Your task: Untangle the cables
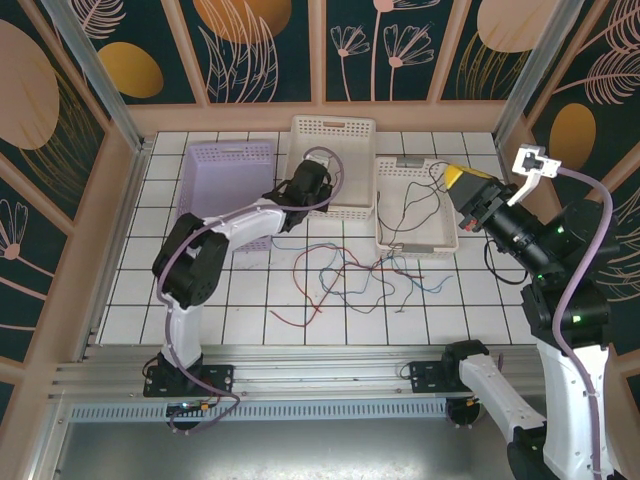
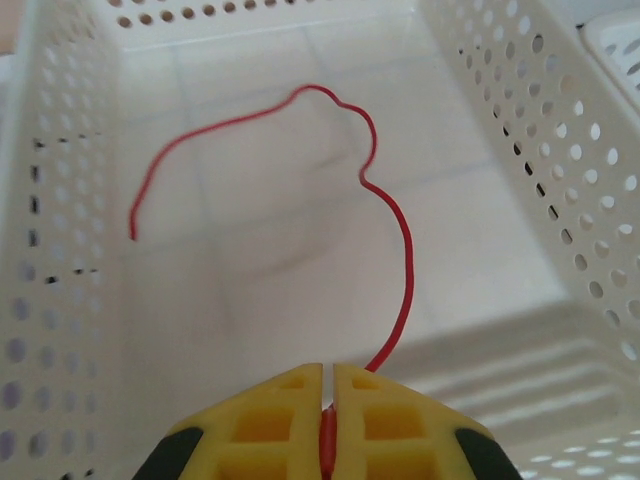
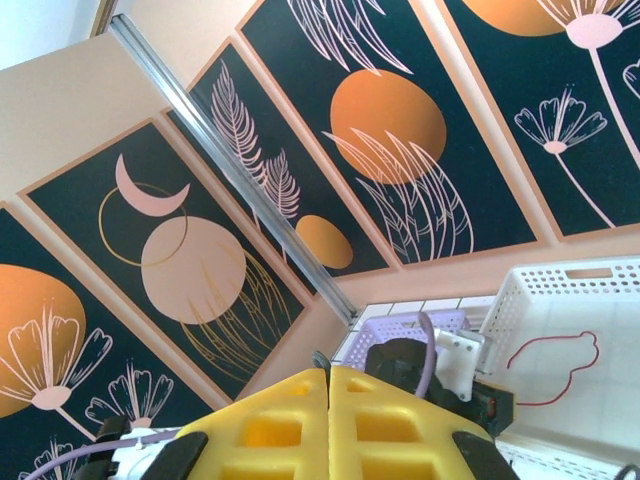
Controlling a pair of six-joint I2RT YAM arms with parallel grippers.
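red cable (image 2: 404, 262), white perforated basket (image 2: 560, 200), yellow left hand (image 2: 327, 375)

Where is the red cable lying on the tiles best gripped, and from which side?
Probably the red cable's left end, where it curls out of the tangle, away from the other strands. Come straight down, jaws across it, since it lies flat on the tiles.

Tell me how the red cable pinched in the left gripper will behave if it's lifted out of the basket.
Probably floppy: the red cable bends in loose curves inside the white basket, so it should droop and trail. Likely very light, being thread-thin. It may slip, since the left gripper pinches just one narrow strand.
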